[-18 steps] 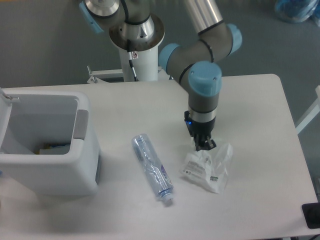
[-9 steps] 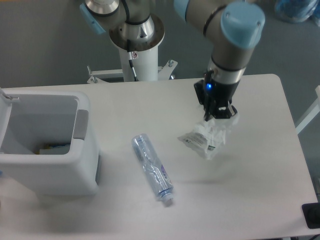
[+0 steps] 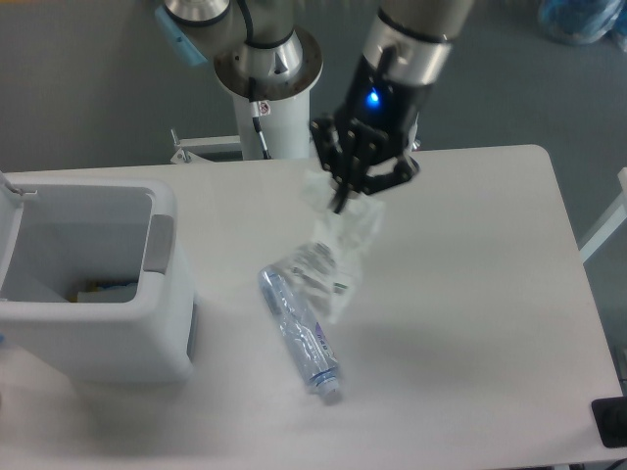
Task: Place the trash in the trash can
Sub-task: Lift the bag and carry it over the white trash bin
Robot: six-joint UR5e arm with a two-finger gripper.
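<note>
My gripper (image 3: 345, 199) is high above the table's middle, shut on the top of a clear plastic bag (image 3: 331, 253) with a white printed label. The bag hangs loose below the fingers, its lower end over the upper part of the bottle. A clear slim bottle (image 3: 300, 329) with a bluish label lies flat on the white table (image 3: 490, 294), cap toward the front. The white boxy trash can (image 3: 93, 284) stands at the left with a grey tab on its rim. Its mouth is open and some small items lie at the bottom.
The arm's white pedestal (image 3: 266, 93) stands behind the table's back edge. A black object (image 3: 609, 421) sits at the front right corner. A raised lid edge (image 3: 12, 191) shows at the bin's far left.
The gripper lifted the bag off the table and carried it up and to the left, from the right-middle toward the bottle and the bin. The bottle has not moved.
</note>
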